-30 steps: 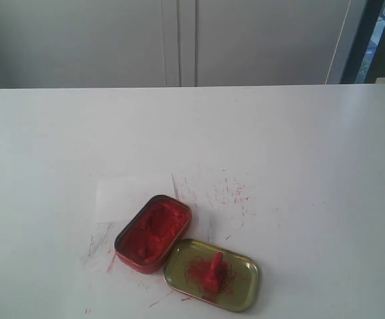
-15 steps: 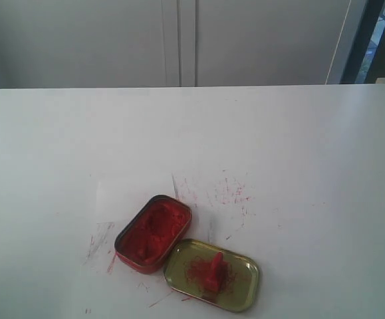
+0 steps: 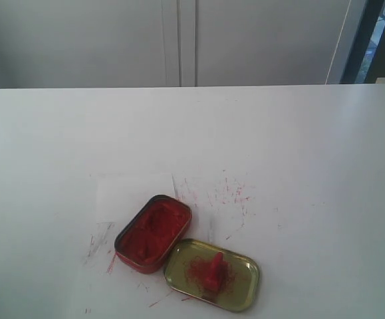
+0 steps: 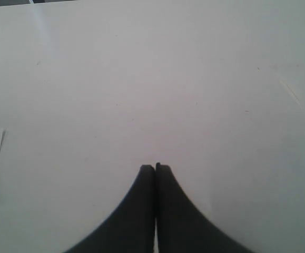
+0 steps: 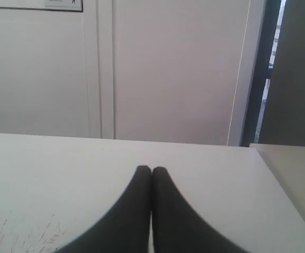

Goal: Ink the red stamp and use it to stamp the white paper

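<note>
Neither arm shows in the exterior view. The left gripper [image 4: 155,167] has its jaws pressed together, empty, over bare tabletop [image 3: 298,133]. The right gripper [image 5: 151,168] is likewise closed on nothing and points toward the cabinets. The red stamp [image 3: 213,269] stands in the gold tin lid [image 3: 245,297], handle up, which we'd say invites a pinch from above. The lid touches the open ink tin [image 3: 122,251], which rests on the white paper [image 3: 122,193], so dabbing and pressing need only short moves.
</note>
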Motion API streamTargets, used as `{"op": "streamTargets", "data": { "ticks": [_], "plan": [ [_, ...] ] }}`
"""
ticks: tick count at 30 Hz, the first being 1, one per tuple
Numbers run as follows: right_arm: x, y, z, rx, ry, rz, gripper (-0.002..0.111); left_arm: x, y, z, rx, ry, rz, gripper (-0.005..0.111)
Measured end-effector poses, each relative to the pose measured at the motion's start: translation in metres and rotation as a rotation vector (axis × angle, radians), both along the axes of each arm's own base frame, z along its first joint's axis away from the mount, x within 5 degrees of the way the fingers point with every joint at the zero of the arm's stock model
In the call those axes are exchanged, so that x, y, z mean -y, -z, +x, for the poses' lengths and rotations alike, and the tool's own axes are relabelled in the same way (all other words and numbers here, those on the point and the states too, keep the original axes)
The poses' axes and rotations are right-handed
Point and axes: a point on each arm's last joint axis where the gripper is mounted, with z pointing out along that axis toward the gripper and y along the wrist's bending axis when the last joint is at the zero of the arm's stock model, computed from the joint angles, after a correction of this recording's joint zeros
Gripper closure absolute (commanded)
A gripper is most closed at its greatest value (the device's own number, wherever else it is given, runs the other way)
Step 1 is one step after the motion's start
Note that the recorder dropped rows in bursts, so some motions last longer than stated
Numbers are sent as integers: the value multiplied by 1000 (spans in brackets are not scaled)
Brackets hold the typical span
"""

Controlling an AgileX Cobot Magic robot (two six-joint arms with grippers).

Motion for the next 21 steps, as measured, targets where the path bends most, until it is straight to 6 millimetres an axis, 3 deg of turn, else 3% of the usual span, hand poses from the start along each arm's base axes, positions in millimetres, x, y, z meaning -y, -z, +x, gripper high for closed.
{"op": "streamTargets", "data": {
  "ticks": [15,21],
  "plan": [
    [0,-5,1,22,-3,52,108,0,0,0,0,0,0,107],
    [-1,-12,6,-106,-1,44,108,0,0,0,0,0,0,107]
  ]
}}
